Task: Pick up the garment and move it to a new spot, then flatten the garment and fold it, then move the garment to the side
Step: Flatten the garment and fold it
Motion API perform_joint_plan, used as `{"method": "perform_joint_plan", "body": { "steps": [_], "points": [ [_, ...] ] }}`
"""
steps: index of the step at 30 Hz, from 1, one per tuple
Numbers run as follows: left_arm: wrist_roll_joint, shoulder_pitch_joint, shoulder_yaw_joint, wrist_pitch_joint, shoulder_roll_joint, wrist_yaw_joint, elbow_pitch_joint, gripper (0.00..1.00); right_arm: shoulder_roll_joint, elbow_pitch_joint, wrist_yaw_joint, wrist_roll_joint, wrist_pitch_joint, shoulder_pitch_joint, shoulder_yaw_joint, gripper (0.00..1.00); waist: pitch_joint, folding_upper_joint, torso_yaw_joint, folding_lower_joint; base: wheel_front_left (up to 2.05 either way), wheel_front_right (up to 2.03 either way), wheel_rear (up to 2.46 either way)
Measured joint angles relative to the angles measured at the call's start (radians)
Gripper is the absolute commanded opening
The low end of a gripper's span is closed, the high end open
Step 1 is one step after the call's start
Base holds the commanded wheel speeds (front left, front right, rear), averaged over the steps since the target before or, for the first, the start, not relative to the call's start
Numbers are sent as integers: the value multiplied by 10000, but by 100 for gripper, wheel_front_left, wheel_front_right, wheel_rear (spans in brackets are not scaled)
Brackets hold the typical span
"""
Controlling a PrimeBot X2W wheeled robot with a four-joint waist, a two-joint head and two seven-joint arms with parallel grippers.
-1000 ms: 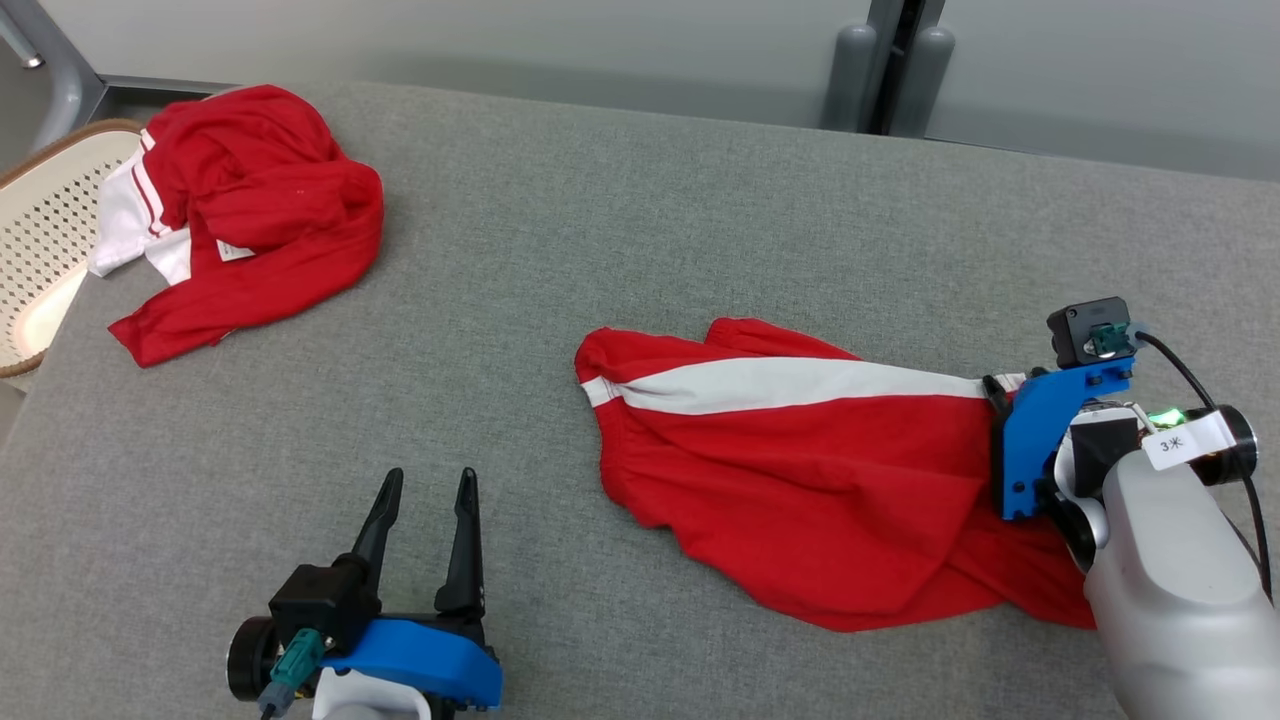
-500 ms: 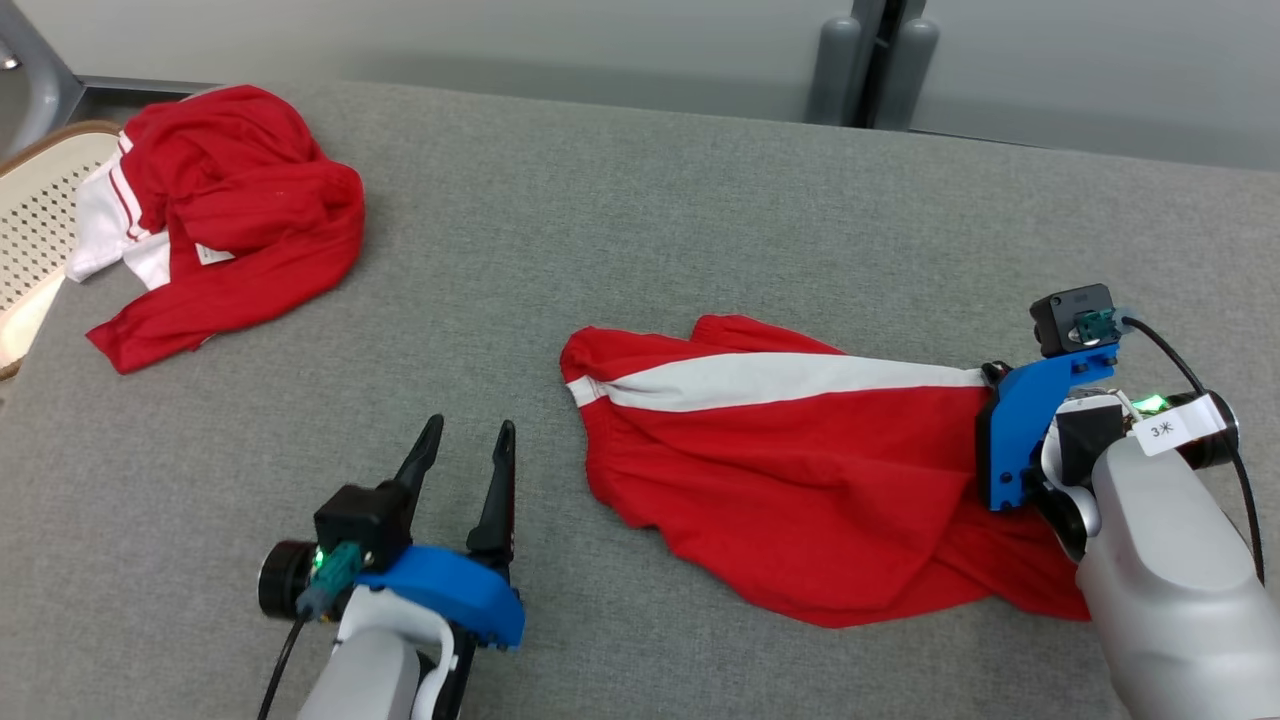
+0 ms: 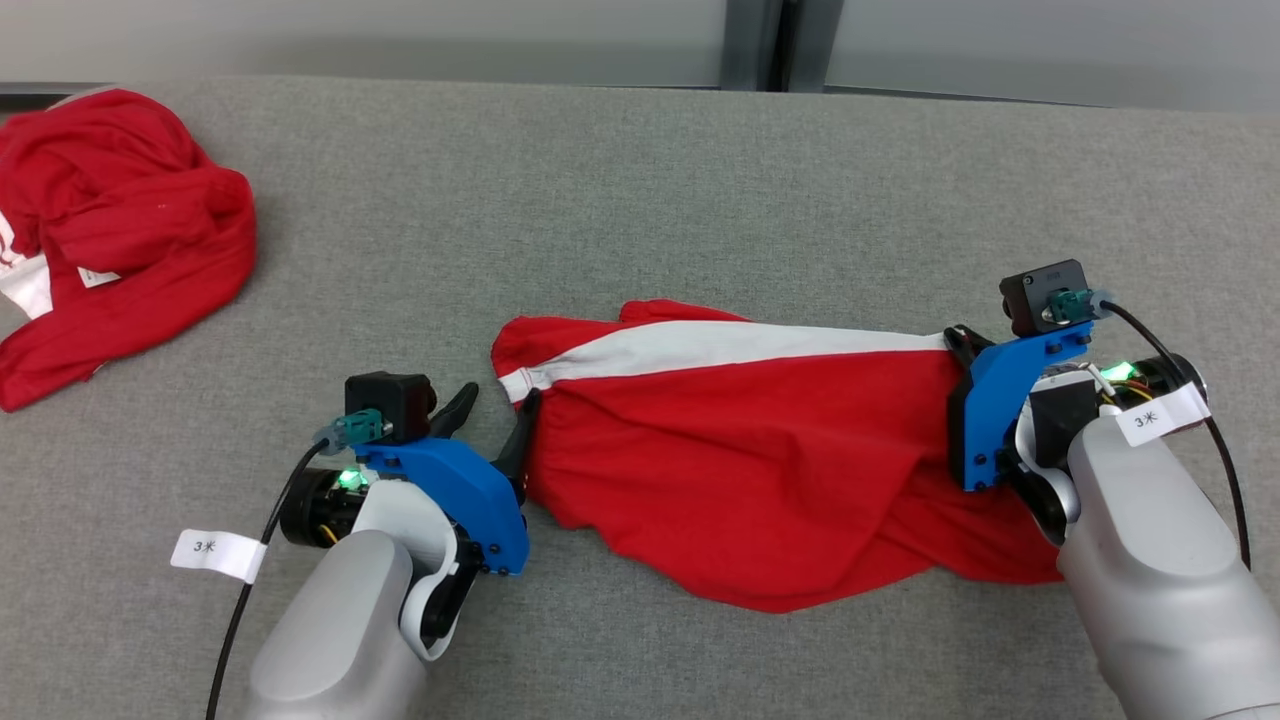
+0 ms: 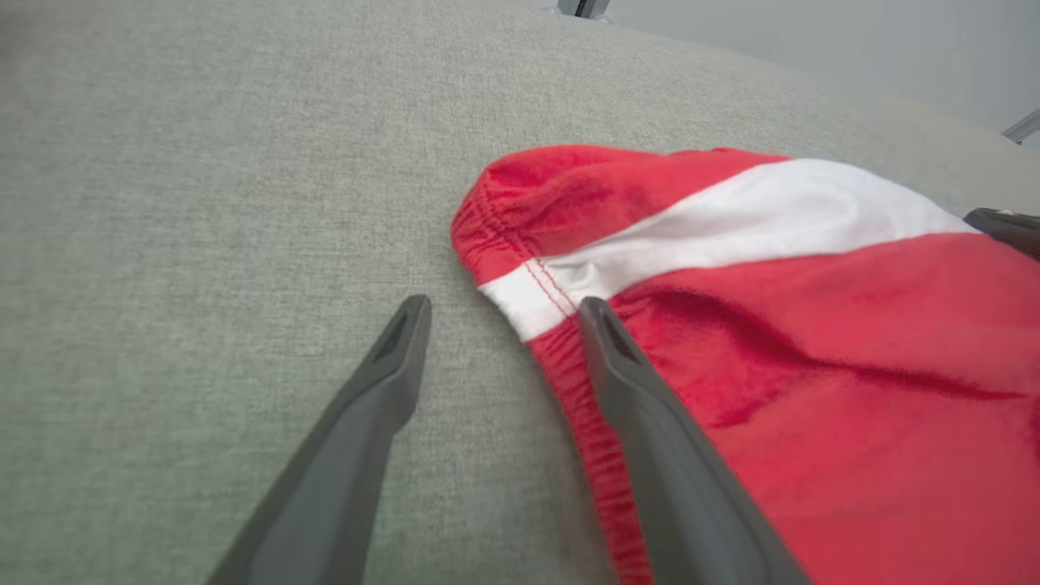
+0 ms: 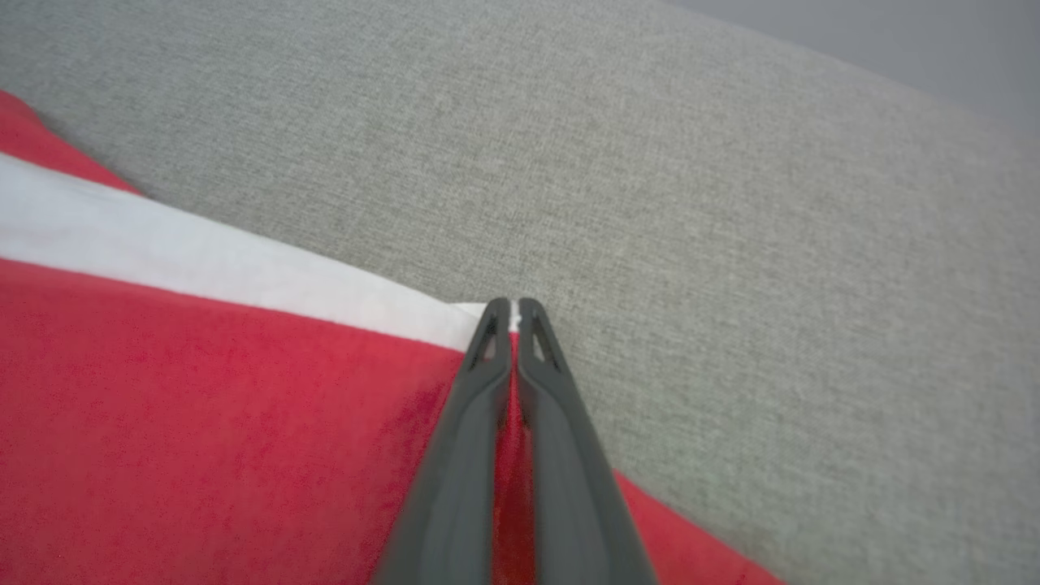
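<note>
The garment [image 3: 760, 450], red with a white stripe along its far edge, lies crumpled across the middle of the grey surface. My right gripper [image 3: 962, 345] is shut on its right end where the stripe stops; in the right wrist view the two fingers [image 5: 479, 382] pinch red cloth [image 5: 203, 406] between them. My left gripper [image 3: 495, 410] stands open at the garment's left end. In the left wrist view one finger [image 4: 642, 406] rests over the elastic hem [image 4: 552, 317] and the other finger [image 4: 374, 406] lies on bare surface.
A second red and white garment [image 3: 100, 230] lies bunched at the far left of the grey fabric surface [image 3: 600, 200]. A pale wall with a dark vertical post [image 3: 760, 40] runs behind the far edge.
My right gripper has shut on the garment's right end. My left arm has come forward and right to the garment's left end. The camera has swung right.
</note>
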Motion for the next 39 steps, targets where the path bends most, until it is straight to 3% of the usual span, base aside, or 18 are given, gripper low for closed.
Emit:
{"method": "perform_joint_plan", "body": {
  "steps": [10, 11, 12, 14, 15, 27, 34, 39],
  "points": [
    [-759, -542, -694, 265, -38, 0, 575, 97, -61, -125, 0, 236, -107, -29, 311, 0, 121, 0, -130, 0, 0, 0, 0],
    [-821, -614, -765, 274, -33, 0, 635, 75, -61, -130, 0, 259, -111, -30, 341, 0, 132, 0, -140, 0, 0, 0, 0],
    [-869, -681, -857, 276, -27, 0, 679, 43, -59, -134, 0, 263, -132, -30, 366, 0, 139, 0, -150, 0, 0, 0, 0],
    [-989, -778, -941, 176, -21, 0, 746, 9, -58, -140, 0, 276, -199, -32, 401, 0, 147, 0, -167, 0, 0, 0, 0],
    [-1037, -824, -957, 69, -10, 0, 757, 0, -56, -138, 0, 297, -207, -36, 408, 0, 147, 0, -173, 0, 0, 0, 0],
    [-2029, -869, -1175, -1281, 272, 0, 244, 0, -132, -173, 0, 523, -817, -50, 288, 0, -108, 0, -80, 0, 0, 0, 0],
    [-2888, -778, -1302, -1716, 1072, 0, -1735, 0, -301, -968, 0, 1032, -1346, 148, 332, 0, -767, 0, -74, 0, 0, 0, 0],
    [-3250, -530, -995, -1730, 1835, 4, -3563, 0, -585, -2420, 0, 1615, -1494, 449, 522, 0, -1462, 0, -224, -1, 0, 0, 0]
  ]
}}
